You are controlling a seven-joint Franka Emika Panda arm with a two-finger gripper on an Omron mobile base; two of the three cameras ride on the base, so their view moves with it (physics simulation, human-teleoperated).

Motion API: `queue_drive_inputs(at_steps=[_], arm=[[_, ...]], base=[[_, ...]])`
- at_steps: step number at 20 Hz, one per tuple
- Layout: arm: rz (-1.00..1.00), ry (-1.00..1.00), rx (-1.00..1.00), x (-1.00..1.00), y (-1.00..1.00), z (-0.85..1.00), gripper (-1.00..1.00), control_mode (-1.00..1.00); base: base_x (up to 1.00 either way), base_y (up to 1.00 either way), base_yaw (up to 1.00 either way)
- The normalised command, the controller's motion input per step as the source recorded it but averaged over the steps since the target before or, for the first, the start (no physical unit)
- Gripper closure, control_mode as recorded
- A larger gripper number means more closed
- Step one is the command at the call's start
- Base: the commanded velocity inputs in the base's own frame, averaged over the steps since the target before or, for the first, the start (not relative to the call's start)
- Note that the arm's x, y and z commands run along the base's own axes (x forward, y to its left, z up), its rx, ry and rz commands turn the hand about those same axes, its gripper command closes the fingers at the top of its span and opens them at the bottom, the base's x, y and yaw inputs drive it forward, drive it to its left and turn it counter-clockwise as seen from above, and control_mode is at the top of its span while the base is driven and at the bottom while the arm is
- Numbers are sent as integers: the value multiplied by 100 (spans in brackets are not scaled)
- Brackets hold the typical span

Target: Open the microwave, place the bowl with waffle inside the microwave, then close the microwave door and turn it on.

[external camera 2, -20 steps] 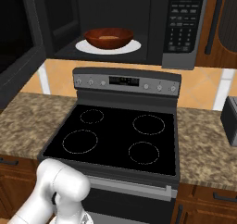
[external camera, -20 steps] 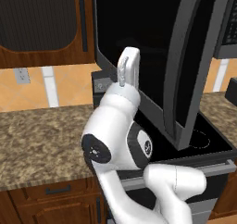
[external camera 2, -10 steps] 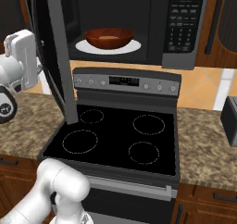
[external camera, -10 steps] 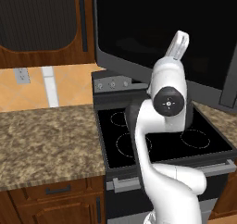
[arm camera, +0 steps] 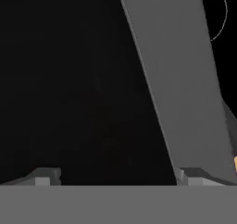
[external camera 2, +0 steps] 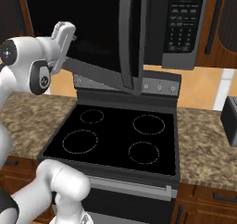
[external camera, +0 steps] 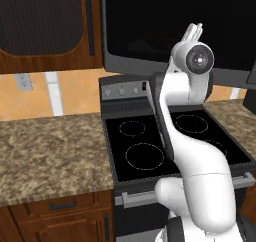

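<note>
The microwave (external camera 2: 184,28) hangs above the stove, its button panel showing on the right. The microwave door (external camera 2: 99,28) stands partly swung in, still ajar, with its free edge toward the panel. My gripper (external camera 2: 64,32) is open against the door's black glass outer face, holding nothing. In the left base view the door (external camera: 145,26) fills the top, with my gripper (external camera: 193,32) raised in front of it. The hand view looks at the black glass and the grey door frame (arm camera: 178,79) between my fingertips (arm camera: 44,177). The bowl and waffle are hidden behind the door.
A black glass-top stove (external camera 2: 115,135) with four burner rings lies below the microwave. Granite counters (external camera: 50,151) flank it on both sides. Brown wooden cabinets (external camera: 45,26) hang on the left. A dark appliance (external camera 2: 230,114) sits at the right counter edge.
The door has swung from wide open toward shut, and my arm has swept right with it. The bowl on the white turntable, visible a second ago, is now covered.
</note>
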Motion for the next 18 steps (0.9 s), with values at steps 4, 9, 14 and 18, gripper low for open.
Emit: queue_drive_inputs(at_steps=[4,9,14,18], arm=[[2,15,4,100,-31,0,-100,-100],[0,0,1,98,-27,-9,-100,-100],[0,0,1,100,-28,-24,-100,-100],[0,0,1,90,-10,-20,-100,-100]], base=[[0,0,0],[0,0,0],[0,0,0],[0,0,0]])
